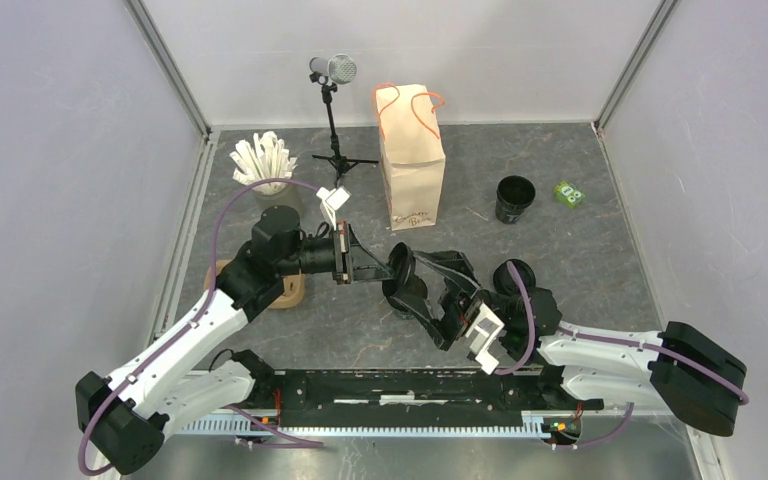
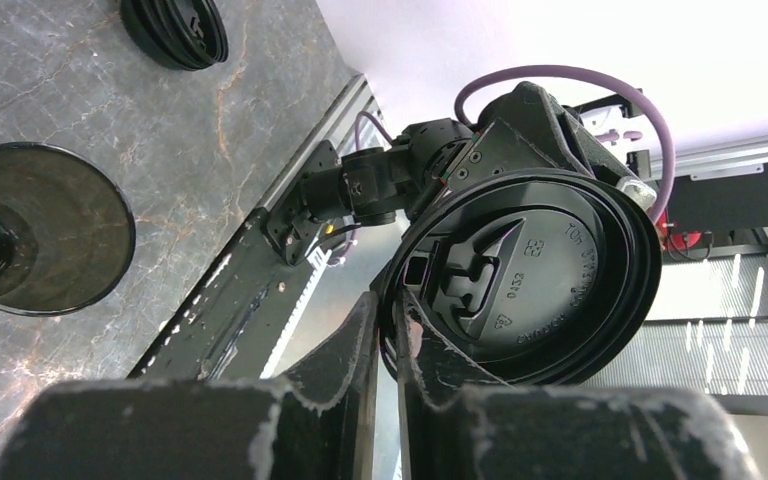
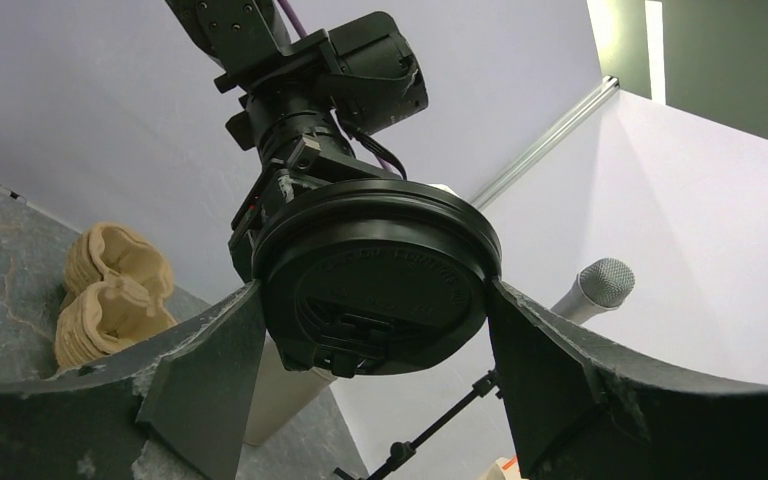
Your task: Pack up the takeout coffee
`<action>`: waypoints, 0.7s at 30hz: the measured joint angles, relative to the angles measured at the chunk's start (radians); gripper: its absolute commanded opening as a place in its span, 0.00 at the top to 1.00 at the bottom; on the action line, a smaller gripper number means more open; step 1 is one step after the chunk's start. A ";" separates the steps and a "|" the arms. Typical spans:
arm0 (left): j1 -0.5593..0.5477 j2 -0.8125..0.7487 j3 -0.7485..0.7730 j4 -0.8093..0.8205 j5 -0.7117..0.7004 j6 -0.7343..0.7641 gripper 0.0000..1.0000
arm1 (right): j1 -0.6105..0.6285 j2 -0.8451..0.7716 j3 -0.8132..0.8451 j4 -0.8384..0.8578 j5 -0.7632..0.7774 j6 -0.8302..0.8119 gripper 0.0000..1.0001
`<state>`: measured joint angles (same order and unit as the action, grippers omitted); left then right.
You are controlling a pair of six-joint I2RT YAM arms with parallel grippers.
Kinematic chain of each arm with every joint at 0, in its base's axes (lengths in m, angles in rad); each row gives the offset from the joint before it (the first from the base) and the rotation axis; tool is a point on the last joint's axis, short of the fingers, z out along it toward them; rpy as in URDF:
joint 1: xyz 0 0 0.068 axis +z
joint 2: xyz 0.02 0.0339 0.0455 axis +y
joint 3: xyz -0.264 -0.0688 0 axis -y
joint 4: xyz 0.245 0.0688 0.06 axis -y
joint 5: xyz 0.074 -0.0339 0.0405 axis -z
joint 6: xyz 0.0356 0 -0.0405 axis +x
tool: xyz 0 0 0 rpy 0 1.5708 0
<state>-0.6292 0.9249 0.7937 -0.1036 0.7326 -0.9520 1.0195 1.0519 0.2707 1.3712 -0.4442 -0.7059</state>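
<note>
Starting on the left: the grey cup of white sticks [image 1: 263,165] is in the far left corner, and a stack of brown pulp carriers [image 1: 288,291] sits nearer, partly under the left arm. There's a mic on a stand [image 1: 333,70] at the back.

The left gripper [image 2: 390,335] is up off the table, roughly mid-scene, with its fingers nearly shut and pinching the rim of the black lid [image 2: 530,270]. The lid is on edge in the air with its flat faces to the left and right. In the left wrist view a lidless black cup [image 2: 30,230] stands on the table right beside it.

The brown paper bag [image 1: 412,160] stands upright behind all that, open, with its orange handles up.

The right gripper [image 3: 377,290] comes in from the right with its jaws spread wide, one finger either side of that same lid. The edges look like they're touching both fingers, but I honestly can't tell whether it's squeezing.

Further right, a stack of spare lids [image 1: 516,274] lies next to the right arm. A second black cup [image 1: 515,198] stands open to the right of the bag, and there's a small green packet [image 1: 568,193] just beyond it.
</note>
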 measured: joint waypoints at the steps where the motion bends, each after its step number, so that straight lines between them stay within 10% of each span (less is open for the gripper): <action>1: 0.000 0.000 0.002 -0.008 -0.001 0.006 0.81 | 0.000 0.000 0.000 -0.002 0.000 0.001 0.21; 11: 0.001 0.013 0.020 -0.099 -0.079 0.092 0.01 | 0.000 -0.021 -0.013 0.006 0.085 0.082 0.33; 21: 0.002 0.019 0.115 -0.300 -0.456 0.293 0.00 | 0.001 -0.257 -0.064 -0.265 0.330 0.381 0.29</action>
<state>-0.6270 0.9443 0.9089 -0.4038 0.2764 -0.6586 1.0203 0.7944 0.2066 1.1065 -0.1143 -0.3244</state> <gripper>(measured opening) 0.995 0.807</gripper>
